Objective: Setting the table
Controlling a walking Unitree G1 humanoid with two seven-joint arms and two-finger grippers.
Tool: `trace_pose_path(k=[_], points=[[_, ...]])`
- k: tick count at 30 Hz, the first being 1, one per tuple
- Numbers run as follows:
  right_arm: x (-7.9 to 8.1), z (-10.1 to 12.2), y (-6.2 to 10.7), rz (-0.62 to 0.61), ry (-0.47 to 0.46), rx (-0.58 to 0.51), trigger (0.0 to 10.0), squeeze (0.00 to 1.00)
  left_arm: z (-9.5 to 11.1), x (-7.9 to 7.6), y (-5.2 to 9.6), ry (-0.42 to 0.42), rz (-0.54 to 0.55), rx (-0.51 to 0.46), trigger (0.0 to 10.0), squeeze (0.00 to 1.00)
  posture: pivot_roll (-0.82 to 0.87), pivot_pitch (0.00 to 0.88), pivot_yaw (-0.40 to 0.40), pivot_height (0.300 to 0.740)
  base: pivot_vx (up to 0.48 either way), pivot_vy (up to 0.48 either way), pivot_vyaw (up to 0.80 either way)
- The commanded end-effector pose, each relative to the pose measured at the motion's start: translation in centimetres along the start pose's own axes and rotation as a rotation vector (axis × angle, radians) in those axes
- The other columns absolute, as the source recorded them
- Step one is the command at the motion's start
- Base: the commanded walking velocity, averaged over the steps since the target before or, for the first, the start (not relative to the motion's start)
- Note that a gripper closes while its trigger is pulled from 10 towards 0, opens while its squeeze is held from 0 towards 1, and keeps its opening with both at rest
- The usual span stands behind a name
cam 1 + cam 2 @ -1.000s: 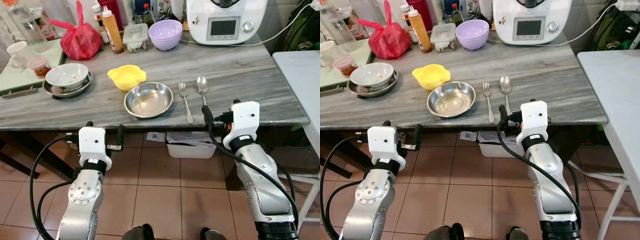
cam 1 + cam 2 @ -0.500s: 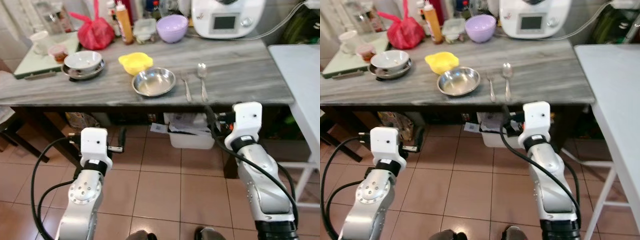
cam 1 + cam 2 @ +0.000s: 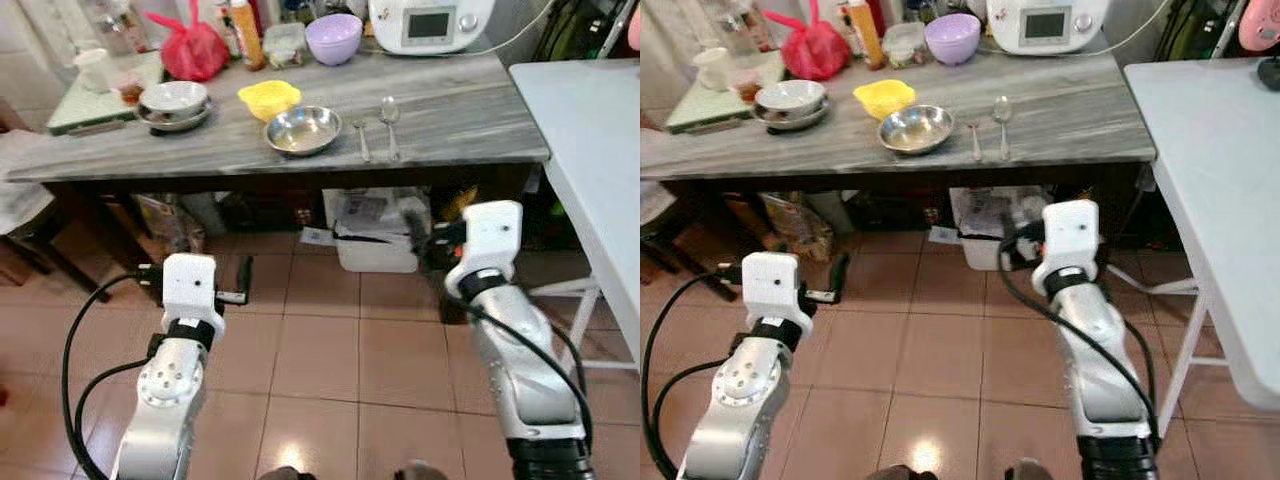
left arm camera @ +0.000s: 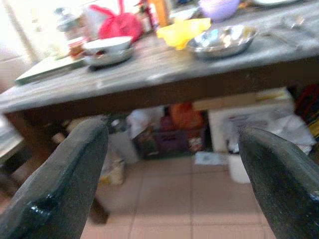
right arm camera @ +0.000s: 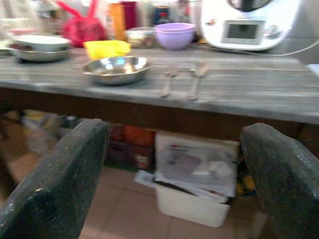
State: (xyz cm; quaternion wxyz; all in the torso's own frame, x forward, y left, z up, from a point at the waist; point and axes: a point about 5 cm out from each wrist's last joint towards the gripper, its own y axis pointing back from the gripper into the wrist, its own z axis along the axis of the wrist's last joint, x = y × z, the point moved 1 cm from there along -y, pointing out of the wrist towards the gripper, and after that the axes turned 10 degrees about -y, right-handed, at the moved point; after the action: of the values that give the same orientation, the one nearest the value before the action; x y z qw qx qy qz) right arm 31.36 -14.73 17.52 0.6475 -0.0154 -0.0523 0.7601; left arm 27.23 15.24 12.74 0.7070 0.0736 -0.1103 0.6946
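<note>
Place setting observed on the grey, wood-grained counter [image 3: 460, 110]: a shallow stainless steel bowl [image 3: 302, 129] stands near the front edge, with a metal fork [image 3: 361, 139] just beside it on the robot's right and a metal spoon [image 3: 388, 117] next to the fork, the two utensils lying roughly parallel and apart from each other. A yellow plastic bowl [image 3: 268, 96] sits just behind the steel bowl, possibly touching it. Further back are a lilac bowl [image 3: 334, 36], a white kitchen appliance with a display [image 3: 430, 22] and a red plastic bag [image 3: 196, 50]. To the robot's left, a white bowl nested in a steel dish [image 3: 172, 102].

Both arms are held low over the tiled floor [image 3: 320, 350], well short of the counter. The left end effector [image 4: 172, 164] is spread wide and has hold of nothing; the right end effector [image 5: 174, 164] is likewise wide apart and empty, its wrist view looking at the counter's front edge and a white bin [image 5: 192, 174] stored beneath.

Assessment: nothing is in hand and the robot stands well off from the counter, so the step appears to be one between placements, either standing clear of the laid setting or heading for another item. The next move calls for closing to reaching distance of whichever piece is wanted before either arm can be raised to counter height.
</note>
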Motion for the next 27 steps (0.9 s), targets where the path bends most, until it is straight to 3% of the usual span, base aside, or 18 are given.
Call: trace_pose_path(k=[1, 17, 27], points=[[-0.21, -0.19, 0.16, -0.009, 0.000, 0.007, 10.0, 0.00, -0.03, 0.08, 0.11, -0.002, 0.002, -0.006, 10.0, 0.00, -0.11, 0.112, 0.150, 0.740, 0.000, 0.000, 0.00], [-0.18, -0.08, -0.10, -0.009, 0.004, 0.005, 10.0, 0.00, 0.25, 0.19, -0.25, 0.045, -0.048, -0.038, 10.0, 0.00, -0.11, 0.116, 0.150, 0.740, 0.000, 0.000, 0.00], [-0.19, -0.09, -0.23, -0.015, -0.006, 0.005, 10.0, 0.00, 0.43, 0.02, -0.34, 0.063, -0.076, -0.054, 10.0, 0.00, -0.12, 0.112, 0.153, 0.740, 0.000, -0.383, 0.00]])
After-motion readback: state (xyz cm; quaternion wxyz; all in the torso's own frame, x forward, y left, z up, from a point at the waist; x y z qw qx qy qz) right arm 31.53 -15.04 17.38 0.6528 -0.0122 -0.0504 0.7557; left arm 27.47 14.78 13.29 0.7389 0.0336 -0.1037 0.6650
